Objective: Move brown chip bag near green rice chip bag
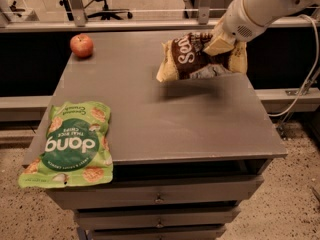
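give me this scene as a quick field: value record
gripper: upper right, shut on the top of the brown chip bag
brown chip bag: held clear of the table, its shadow beneath it, back right
green rice chip bag: lying flat at the front left corner, overhanging the edge
apple: back left corner
task state: bags far apart, not yet done

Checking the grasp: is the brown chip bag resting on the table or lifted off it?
Lifted: the brown chip bag hangs from the tool over the table, far right, shadow beneath.
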Robot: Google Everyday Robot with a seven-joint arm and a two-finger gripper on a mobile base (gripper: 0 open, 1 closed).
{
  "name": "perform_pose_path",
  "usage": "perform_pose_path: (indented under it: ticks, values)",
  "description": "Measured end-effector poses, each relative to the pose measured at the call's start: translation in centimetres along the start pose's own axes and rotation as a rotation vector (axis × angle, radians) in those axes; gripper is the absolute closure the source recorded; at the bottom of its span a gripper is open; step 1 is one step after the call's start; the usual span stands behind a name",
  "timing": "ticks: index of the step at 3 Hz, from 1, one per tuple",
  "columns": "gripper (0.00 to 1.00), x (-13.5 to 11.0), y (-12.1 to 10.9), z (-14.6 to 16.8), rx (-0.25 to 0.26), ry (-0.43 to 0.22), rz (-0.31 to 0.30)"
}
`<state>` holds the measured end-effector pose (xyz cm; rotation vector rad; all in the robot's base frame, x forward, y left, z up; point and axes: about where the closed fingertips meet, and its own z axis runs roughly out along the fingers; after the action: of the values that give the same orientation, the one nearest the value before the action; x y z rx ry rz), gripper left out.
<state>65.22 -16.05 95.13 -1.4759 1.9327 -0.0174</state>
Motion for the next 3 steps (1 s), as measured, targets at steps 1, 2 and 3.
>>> perform_pose_path:
  ticks: [1, 2, 3]
  values:
    - [1.00, -3.3, 3.6, -1.7, -0.062, -0.060, -0.020]
    - [1.00, -5.7, 7.0, -1.9, -0.130, -0.110, -0.036]
    - [1.00, -8.0, 10.5, -1.1, -0.205, -0.165, -0.055]
